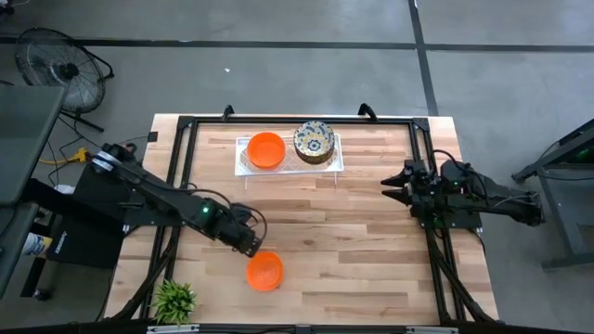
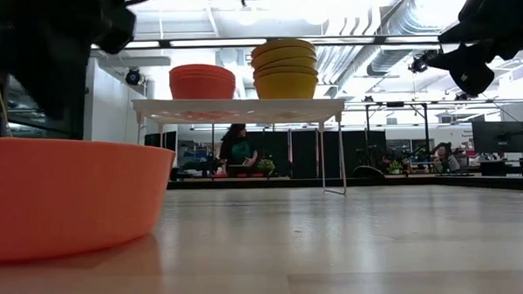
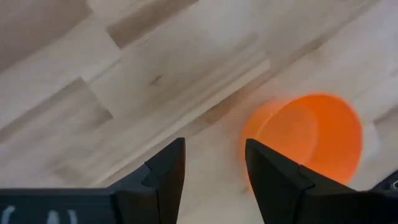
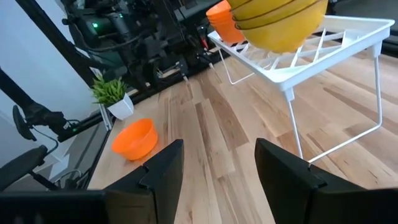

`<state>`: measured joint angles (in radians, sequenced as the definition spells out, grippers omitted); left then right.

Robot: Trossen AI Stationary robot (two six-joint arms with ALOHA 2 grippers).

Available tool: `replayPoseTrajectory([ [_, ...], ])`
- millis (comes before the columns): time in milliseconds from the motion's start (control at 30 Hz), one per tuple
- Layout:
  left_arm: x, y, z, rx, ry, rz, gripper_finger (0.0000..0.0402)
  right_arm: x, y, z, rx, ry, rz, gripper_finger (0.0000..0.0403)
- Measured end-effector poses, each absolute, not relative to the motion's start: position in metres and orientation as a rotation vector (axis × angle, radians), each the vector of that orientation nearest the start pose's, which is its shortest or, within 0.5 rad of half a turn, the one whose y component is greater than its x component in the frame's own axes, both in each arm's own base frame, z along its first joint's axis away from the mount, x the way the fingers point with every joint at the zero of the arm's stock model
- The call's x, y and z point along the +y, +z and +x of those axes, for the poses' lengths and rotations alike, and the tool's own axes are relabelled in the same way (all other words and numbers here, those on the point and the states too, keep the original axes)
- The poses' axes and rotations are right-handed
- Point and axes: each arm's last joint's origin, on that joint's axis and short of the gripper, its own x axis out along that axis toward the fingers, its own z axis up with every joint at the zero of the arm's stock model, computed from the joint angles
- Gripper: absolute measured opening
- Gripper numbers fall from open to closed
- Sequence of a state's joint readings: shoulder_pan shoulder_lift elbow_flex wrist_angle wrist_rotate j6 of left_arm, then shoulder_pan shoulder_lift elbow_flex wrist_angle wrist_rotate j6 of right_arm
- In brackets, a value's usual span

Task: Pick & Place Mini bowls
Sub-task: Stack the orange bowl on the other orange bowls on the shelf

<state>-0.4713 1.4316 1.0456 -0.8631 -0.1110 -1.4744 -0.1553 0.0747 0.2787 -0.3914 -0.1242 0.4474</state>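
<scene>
High view: one glossy orange bowl [image 1: 264, 272] was seen on the table's [image 1: 371, 241] near part, just beside the left gripper [image 1: 249, 243]; orange stack [image 1: 266, 150] and patterned stack [image 1: 314, 141] were set on the white tray [image 1: 336, 162]; left wrist: fingers were parted, empty; right gripper [image 4: 214, 168] was likewise parted, empty.

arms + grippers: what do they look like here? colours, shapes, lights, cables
Both arms are black and jointed. The left arm shows a small green light near its wrist and a pale collar at its base end. Each gripper, left gripper and right gripper, has two flat, angular dark fingers. Black cables loop near the left wrist.
</scene>
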Motion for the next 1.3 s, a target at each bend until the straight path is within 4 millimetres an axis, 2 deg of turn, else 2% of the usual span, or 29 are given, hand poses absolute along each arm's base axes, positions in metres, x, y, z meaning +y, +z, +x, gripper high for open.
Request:
replayPoseTrajectory([
  [167,-0.126,0.218,0.249,1.22,0.564,-0.927,0.0165,-0.009,0.213,0.08,0.186,-0.076,0.475,0.0185],
  [367,-0.138,0.202,0.27,1.199,0.46,-0.951,0.0165,-0.009,0.213,0.081,0.194,-0.076,0.483,0.0185],
  [867,-0.145,0.175,0.281,1.288,0.421,-0.917,0.016,-0.009,0.211,0.083,0.218,-0.07,0.501,0.0185],
  [1000,-0.146,0.172,0.281,1.291,0.427,-0.909,0.0123,-0.009,0.211,0.084,0.223,-0.072,0.503,0.0185],
  [1200,-0.146,0.173,0.282,1.293,0.405,-0.886,0.0017,-0.009,0.211,0.084,0.228,-0.074,0.504,0.0185],
  [1300,-0.146,0.173,0.282,1.3,0.386,-0.867,0.0007,-0.009,0.211,0.084,0.228,-0.076,0.504,0.0185],
])
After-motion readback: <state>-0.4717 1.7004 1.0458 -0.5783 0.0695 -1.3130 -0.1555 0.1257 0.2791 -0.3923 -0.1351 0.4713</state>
